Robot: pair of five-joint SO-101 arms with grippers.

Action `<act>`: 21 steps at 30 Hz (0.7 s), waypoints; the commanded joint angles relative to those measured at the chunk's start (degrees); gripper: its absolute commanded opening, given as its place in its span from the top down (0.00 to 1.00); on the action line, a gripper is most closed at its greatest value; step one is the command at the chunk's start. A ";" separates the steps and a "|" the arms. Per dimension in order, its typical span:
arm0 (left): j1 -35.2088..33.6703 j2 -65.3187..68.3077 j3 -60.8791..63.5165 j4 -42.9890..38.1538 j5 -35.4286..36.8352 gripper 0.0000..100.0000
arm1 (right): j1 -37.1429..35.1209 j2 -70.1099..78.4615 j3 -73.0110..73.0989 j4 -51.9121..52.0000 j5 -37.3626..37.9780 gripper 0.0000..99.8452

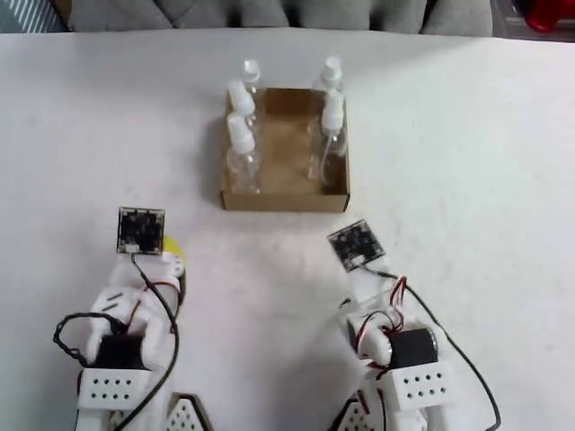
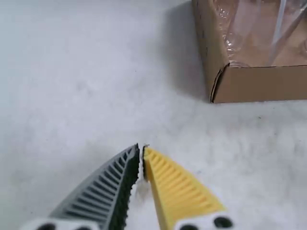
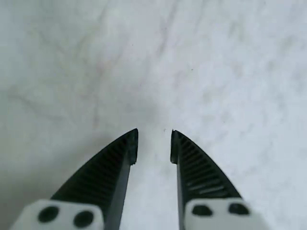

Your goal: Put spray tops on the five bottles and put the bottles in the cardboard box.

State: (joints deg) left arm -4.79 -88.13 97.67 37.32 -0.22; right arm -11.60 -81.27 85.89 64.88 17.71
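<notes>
While bottles [image 1: 242,153] fill the box [image 1: 284,201], left fingers [image 2: 173,188] touch.

No readable text, labels or numbers on anything.

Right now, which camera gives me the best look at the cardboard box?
The high view: it shows the whole cardboard box from above, with spray-topped bottles standing along both sides. The left wrist view catches one near corner and a stretch of wall. The right wrist view faces the table instead.
</notes>
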 commanded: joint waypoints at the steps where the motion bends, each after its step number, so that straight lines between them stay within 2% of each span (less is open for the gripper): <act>1: -0.48 0.22 -0.26 -1.93 -0.79 0.98 | 4.44 -0.40 -0.70 -2.68 -6.77 0.93; 6: -0.48 0.22 -0.26 -1.67 -0.79 0.98 | 10.51 -0.57 -0.88 -5.58 -7.30 0.93; 10: -0.48 -0.04 -0.26 0.00 -0.79 0.98 | 13.32 -4.70 -3.78 -3.47 -7.74 0.93; 14: -0.04 -0.13 -0.70 1.76 -5.01 0.98 | 13.32 -14.11 -4.84 1.27 -7.74 0.93; 17: -0.04 -0.13 -2.73 6.86 -8.00 0.98 | 13.32 -21.85 -4.66 5.41 -7.74 0.93; 21: -0.04 -0.13 -3.52 8.44 -8.18 0.98 | 13.32 -20.88 -4.66 7.08 -7.74 0.93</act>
State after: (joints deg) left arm -4.79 -88.13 97.67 44.26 -7.52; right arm 1.14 -101.85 84.40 70.51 10.33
